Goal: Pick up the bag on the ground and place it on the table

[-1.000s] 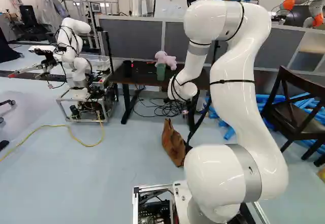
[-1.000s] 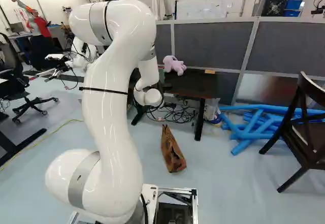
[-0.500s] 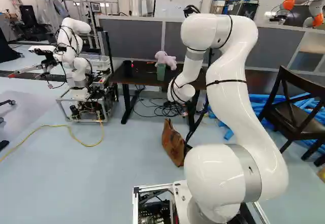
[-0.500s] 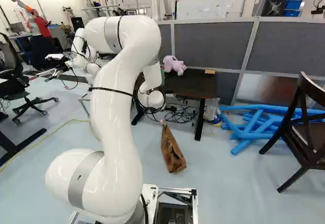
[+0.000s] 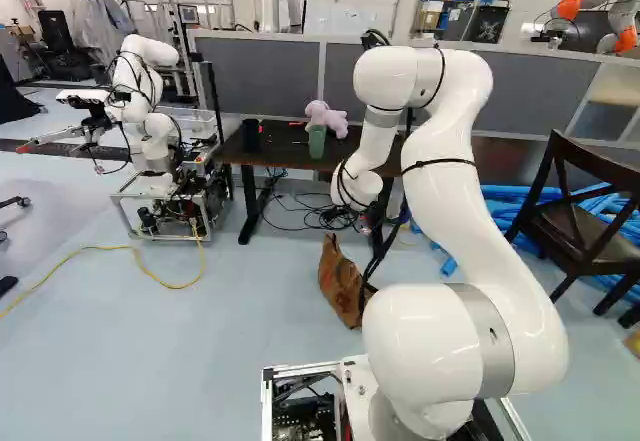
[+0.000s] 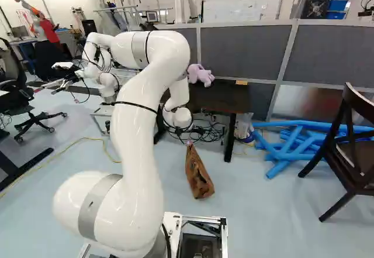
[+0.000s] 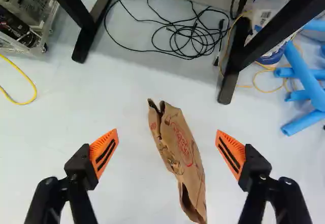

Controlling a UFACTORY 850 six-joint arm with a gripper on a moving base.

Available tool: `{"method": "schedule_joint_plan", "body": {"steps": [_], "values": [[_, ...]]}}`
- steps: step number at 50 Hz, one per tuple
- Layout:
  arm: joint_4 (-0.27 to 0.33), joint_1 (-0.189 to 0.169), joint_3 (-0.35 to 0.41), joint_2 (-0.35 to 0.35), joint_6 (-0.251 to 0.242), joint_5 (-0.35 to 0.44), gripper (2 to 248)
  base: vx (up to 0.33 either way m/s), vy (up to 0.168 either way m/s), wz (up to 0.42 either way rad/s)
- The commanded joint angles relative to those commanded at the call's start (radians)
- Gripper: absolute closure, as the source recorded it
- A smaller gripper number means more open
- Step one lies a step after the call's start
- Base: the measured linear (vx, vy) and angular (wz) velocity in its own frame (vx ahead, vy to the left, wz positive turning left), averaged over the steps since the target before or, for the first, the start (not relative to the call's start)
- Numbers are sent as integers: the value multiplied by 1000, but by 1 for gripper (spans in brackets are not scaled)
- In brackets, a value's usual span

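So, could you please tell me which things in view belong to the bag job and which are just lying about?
For the job:
- brown paper bag, to be picked up
- dark table, where it should go
- open gripper, above the bag

Just lying about:
- plush toy and green cup, on the table
- black cables
- blue tubes
- chair

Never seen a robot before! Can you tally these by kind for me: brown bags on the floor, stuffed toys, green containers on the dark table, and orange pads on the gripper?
Brown bag: 1
Stuffed toy: 1
Green container: 1
Orange pads: 2
Total: 5
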State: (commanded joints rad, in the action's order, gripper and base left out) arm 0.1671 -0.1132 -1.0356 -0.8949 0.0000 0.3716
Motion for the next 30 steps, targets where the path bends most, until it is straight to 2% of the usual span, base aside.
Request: {"method": "schedule_joint_plan", "body": {"steps": [30], "values": [[23, -7, -104, -123, 0, -85, 3, 0, 0, 0]]}}
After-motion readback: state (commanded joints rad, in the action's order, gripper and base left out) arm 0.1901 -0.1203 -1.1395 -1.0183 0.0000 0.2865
